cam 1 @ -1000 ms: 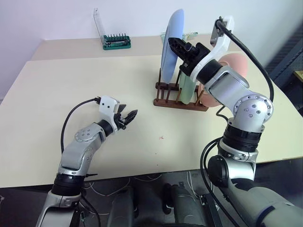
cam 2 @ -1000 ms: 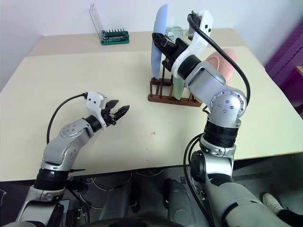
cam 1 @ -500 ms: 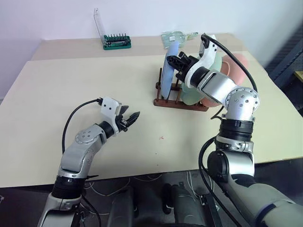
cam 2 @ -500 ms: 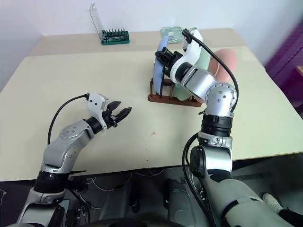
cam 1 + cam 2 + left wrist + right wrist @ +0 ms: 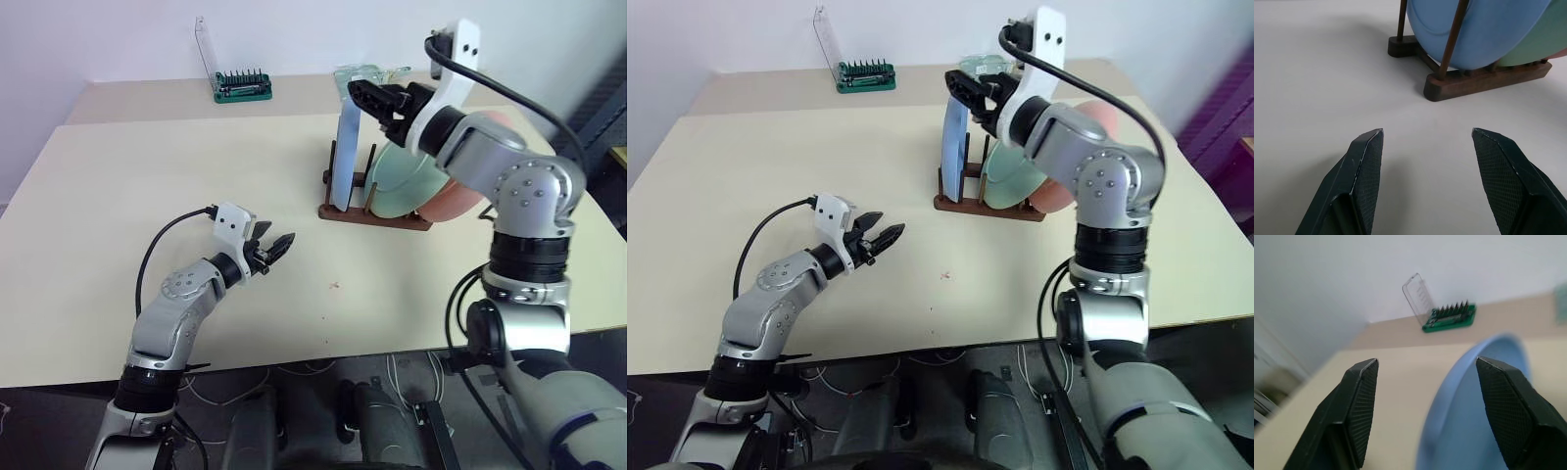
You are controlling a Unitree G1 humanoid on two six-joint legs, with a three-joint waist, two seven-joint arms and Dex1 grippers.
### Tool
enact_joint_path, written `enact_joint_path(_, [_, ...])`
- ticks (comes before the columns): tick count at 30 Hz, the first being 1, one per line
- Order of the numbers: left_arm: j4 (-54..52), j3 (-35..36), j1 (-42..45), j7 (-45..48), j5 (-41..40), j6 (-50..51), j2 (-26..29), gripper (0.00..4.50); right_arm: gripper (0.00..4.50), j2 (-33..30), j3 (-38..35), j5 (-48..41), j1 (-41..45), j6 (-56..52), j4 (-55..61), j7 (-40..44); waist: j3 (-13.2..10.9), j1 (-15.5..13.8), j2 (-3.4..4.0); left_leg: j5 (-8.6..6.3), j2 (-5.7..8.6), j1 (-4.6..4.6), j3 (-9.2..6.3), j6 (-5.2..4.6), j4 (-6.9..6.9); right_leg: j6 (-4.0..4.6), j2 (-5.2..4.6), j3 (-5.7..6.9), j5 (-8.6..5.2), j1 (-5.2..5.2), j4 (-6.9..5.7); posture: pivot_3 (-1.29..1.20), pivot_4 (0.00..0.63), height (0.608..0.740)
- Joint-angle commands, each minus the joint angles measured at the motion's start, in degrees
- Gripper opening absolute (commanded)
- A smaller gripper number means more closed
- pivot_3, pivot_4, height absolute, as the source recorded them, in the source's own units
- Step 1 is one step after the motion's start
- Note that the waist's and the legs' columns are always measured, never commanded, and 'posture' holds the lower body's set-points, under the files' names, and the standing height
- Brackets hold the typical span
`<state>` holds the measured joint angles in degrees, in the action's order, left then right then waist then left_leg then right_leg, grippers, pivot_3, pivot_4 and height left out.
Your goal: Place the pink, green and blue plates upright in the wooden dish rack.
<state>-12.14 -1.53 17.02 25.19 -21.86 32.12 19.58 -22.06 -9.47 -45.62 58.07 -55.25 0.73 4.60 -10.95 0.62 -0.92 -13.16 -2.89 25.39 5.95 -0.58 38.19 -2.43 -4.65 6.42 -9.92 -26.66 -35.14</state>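
The wooden dish rack (image 5: pixel 374 212) stands on the cream table right of centre. Three plates stand on edge in it: the blue plate (image 5: pixel 347 162) in the leftmost slot, the green plate (image 5: pixel 407 184) beside it, and the pink plate (image 5: pixel 460 199) on the right, leaning. My right gripper (image 5: pixel 367 98) hovers open just above the blue plate's top rim; in the right wrist view the blue plate (image 5: pixel 1484 406) sits below the spread fingers (image 5: pixel 1359 401), apart from them. My left gripper (image 5: pixel 279 242) is open and empty, low over the table, pointing at the rack (image 5: pixel 1484 83).
A green holder (image 5: pixel 242 86) with a clear upright panel stands at the table's far edge. A clear object (image 5: pixel 367 72) lies behind the rack. A small red speck (image 5: pixel 335 286) marks the table between the arms.
The right gripper lowered the blue plate into the rack, opened and let go of it, then rose a little. The left arm stayed put.
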Motion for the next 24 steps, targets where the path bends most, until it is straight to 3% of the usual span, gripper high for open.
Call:
enact_joint_path(1, [-1.94, -0.36, 0.51, 0.56, 0.15, -0.45, -0.34, 2.97, 3.22, -6.79, 0.27, 3.33, -0.48, 2.40, 5.29, 6.31, 0.00, -0.15, 0.00, 0.00, 0.00, 0.00, -0.01, 0.00, 0.00, 0.00, 0.00, 0.00, 0.00, 0.00, 0.00, 0.00, 0.150, 0.730])
enact_joint_path(4, [-1.81, -0.73, 0.56, 1.05, 0.41, -0.51, -0.39, 2.97, 2.45, -14.07, -0.79, 3.28, -2.83, 3.65, 9.24, 14.51, 0.00, -0.31, 0.00, -0.01, 0.01, 0.04, -0.02, -0.02, 0.00, -0.01, -0.01, 0.00, -0.01, -0.01, 0.05, 0.00, 0.150, 0.730])
enact_joint_path(8, [-1.57, -2.21, 0.77, 3.47, 0.41, -1.03, -0.04, 2.97, 0.46, -31.73, 1.32, 10.24, -12.66, 11.70, 14.73, 31.77, -0.01, -1.13, 0.01, -0.07, 0.05, 0.06, -0.02, -0.08, -0.02, -0.19, -0.03, 0.00, -0.15, 0.00, 0.12, 0.00, 0.150, 0.730])
enact_joint_path(9, [-1.56, -2.45, 0.81, 4.00, 0.34, -1.19, 0.00, 2.97, 0.15, -34.21, 1.13, 11.28, -14.70, 13.34, 14.92, 34.20, -0.01, -1.27, 0.01, -0.08, 0.05, 0.01, 0.00, -0.09, -0.01, -0.10, -0.03, -0.01, -0.24, 0.01, 0.12, 0.00, 0.150, 0.730])
enact_joint_path(11, [-2.03, -3.31, 0.78, 6.90, -0.78, -1.76, 0.29, 2.97, 0.02, -41.39, -0.12, 13.25, -22.55, 15.21, 17.01, 40.81, -0.01, -1.34, 0.00, -0.08, 0.04, -0.01, 0.00, -0.08, -0.01, -0.07, -0.04, -0.01, -0.26, 0.04, 0.15, 0.00, 0.150, 0.730])
enact_joint_path(14, [-3.07, -4.25, 0.44, 10.93, -1.69, -2.83, 0.99, 2.97, 0.02, -45.94, -0.23, 16.06, -29.26, 17.69, 18.39, 44.61, -0.04, -1.18, 0.05, -0.09, 0.04, -0.03, 0.00, -0.07, 0.01, -0.03, -0.06, -0.01, -0.29, 0.05, 0.17, 0.00, 0.150, 0.730])
enact_joint_path(20, [-4.74, -5.45, 0.07, 15.87, -2.76, -3.26, 2.17, 2.97, 0.02, -45.00, 5.20, 25.56, -32.81, 20.99, 15.93, 42.83, -0.03, -1.10, 0.09, -0.09, 0.03, -0.04, 0.01, -0.06, 0.01, 0.01, -0.03, -0.05, -0.28, -0.01, 0.17, 0.00, 0.150, 0.730])
enact_joint_path(24, [-4.63, -5.30, 0.00, 15.40, -2.73, -3.09, 1.98, 2.97, 0.02, -39.97, 8.57, 28.55, -29.70, 22.20, 12.89, 41.47, -0.03, -1.32, 0.08, -0.09, 0.06, -0.01, 0.02, -0.07, 0.05, 0.01, -0.06, -0.05, -0.28, -0.01, 0.18, 0.00, 0.150, 0.730])
